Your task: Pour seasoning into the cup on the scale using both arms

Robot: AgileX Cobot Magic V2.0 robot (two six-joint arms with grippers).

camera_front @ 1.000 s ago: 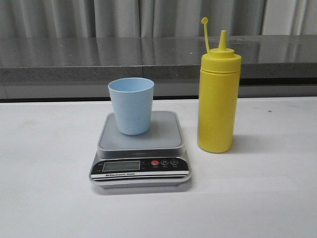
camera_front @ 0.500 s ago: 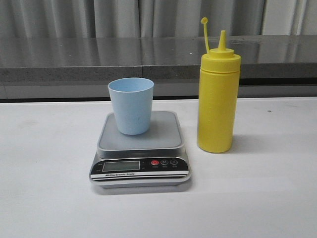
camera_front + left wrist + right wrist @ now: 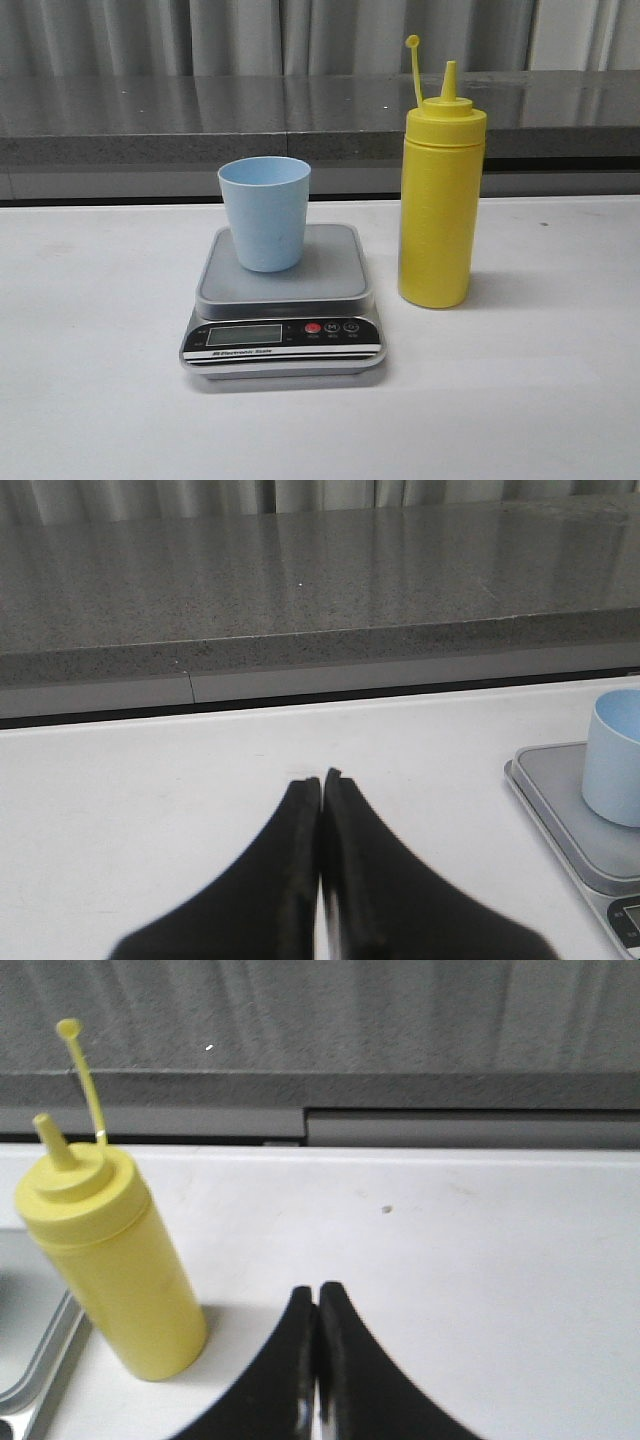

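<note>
The seasoning (image 3: 442, 200) stands upright at centre right of the front view on the table (image 3: 540, 400), nozzle pointing straight up, beside the scale (image 3: 283, 310) bearing the cup (image 3: 265, 213). Left gripper (image 3: 321, 780) and right gripper (image 3: 317, 1290) are both fully closed, empty.

This is looking like a lab or robot test bench rather than a home kitchen. A plain white counter (image 3: 100, 400) is sitting in front of a long grey speckled stone ledge (image 3: 150, 120), with pale grey pleated curtains (image 3: 230, 35) hanging behind as a backdrop. A flat digital kitchen scale (image 3: 283, 318) is standing with a cup on it and a yellow bottle beside it, staged on the bare surface.
</note>
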